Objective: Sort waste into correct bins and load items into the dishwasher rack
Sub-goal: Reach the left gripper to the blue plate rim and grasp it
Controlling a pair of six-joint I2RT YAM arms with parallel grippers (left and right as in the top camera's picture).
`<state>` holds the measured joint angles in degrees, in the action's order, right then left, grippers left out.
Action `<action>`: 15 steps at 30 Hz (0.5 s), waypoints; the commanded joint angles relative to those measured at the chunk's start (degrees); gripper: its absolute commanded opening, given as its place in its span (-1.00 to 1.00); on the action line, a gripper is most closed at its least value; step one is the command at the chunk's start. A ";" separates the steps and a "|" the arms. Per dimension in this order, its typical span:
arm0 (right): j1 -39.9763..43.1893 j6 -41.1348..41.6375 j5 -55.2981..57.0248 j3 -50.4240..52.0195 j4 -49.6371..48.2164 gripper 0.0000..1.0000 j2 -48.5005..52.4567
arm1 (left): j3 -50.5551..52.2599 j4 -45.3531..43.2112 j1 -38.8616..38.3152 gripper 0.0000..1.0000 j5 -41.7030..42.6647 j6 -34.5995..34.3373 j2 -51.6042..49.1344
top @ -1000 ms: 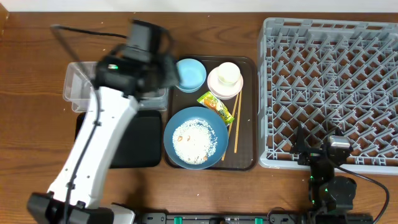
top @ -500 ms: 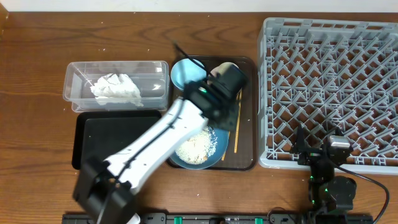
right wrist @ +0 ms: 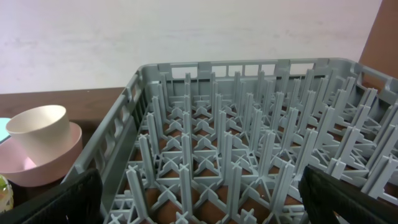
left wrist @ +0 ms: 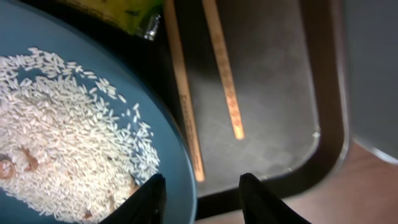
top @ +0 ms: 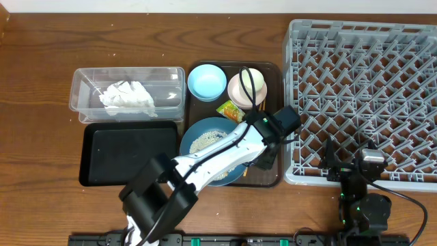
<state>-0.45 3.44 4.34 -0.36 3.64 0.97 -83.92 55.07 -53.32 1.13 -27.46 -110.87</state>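
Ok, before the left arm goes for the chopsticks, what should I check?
1. Left gripper jaws apart, nothing between them: ok.
2. Chopsticks both lying flat on the brown tray, ends in view: ok.
3. Clearance from the blue bowl: not ok, one finger overlaps its rim.
4. Contact with the tray: none.
5. Right gripper open, parked by the dishwasher rack: ok.
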 commanded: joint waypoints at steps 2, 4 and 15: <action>0.59 0.13 0.13 0.04 0.22 0.98 -0.15 | 0.42 -0.52 0.09 -0.18 -2.34 -1.38 -2.01; 0.59 0.13 0.13 0.04 0.22 0.99 -0.15 | 0.61 -1.29 0.09 -0.21 -2.62 -1.40 -2.80; 0.59 0.13 0.13 0.04 0.22 0.99 -0.15 | 1.25 -1.81 -0.02 -0.52 -5.64 -2.91 -4.44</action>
<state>-0.45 3.44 4.34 -0.36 3.64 0.97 -82.83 53.08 -53.32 -2.02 -29.82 -115.09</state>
